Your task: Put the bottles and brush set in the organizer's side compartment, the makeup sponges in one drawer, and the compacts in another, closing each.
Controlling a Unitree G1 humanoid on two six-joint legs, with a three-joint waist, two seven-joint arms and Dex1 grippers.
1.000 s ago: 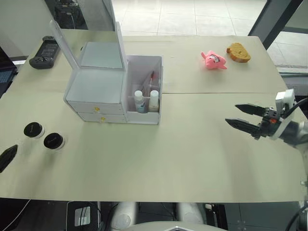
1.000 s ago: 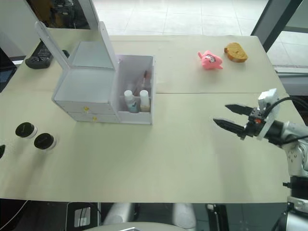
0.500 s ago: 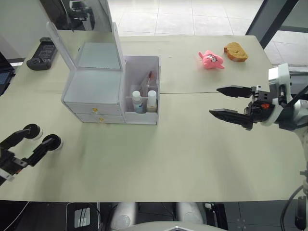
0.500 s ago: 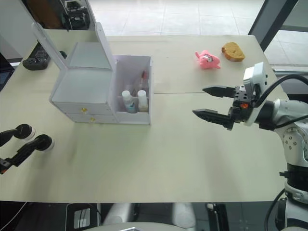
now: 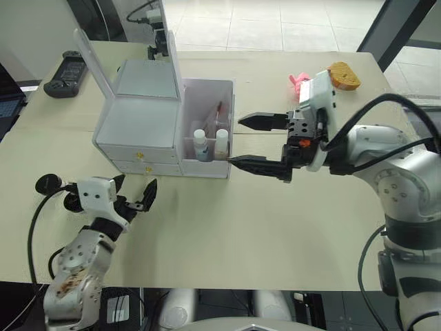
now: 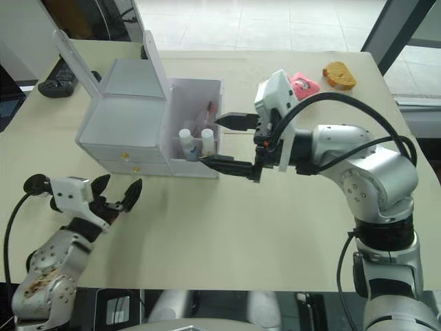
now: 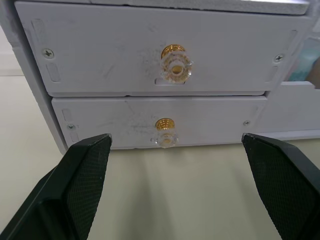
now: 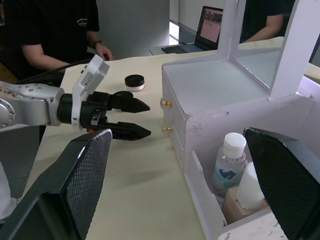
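The white organizer (image 5: 141, 127) stands with its mirrored lid up. Its side compartment (image 5: 207, 148) holds two bottles (image 5: 199, 145) and the reddish brush set (image 5: 218, 114). Both drawers (image 7: 150, 65) are shut, each with a gold knob (image 7: 166, 131). My left gripper (image 5: 133, 195) is open, low on the table just in front of the drawers. My right gripper (image 5: 244, 141) is open beside the side compartment's right wall. A black compact (image 5: 47, 183) lies left of my left arm. A pink plush toy (image 5: 298, 79) and an orange sponge (image 5: 342, 76) lie at the far right.
A black controller (image 5: 64, 65) lies at the table's far left corner. In the right wrist view, a person in a black shirt (image 8: 50, 30) sits past the table, and a laptop (image 8: 212, 25) stands beyond the organizer. Bare tabletop (image 5: 241, 227) spreads in front of the organizer.
Both arms have swung in toward the organizer: the left gripper from the left table edge to the drawer fronts, the right gripper leftward to the side compartment. Both stay open.
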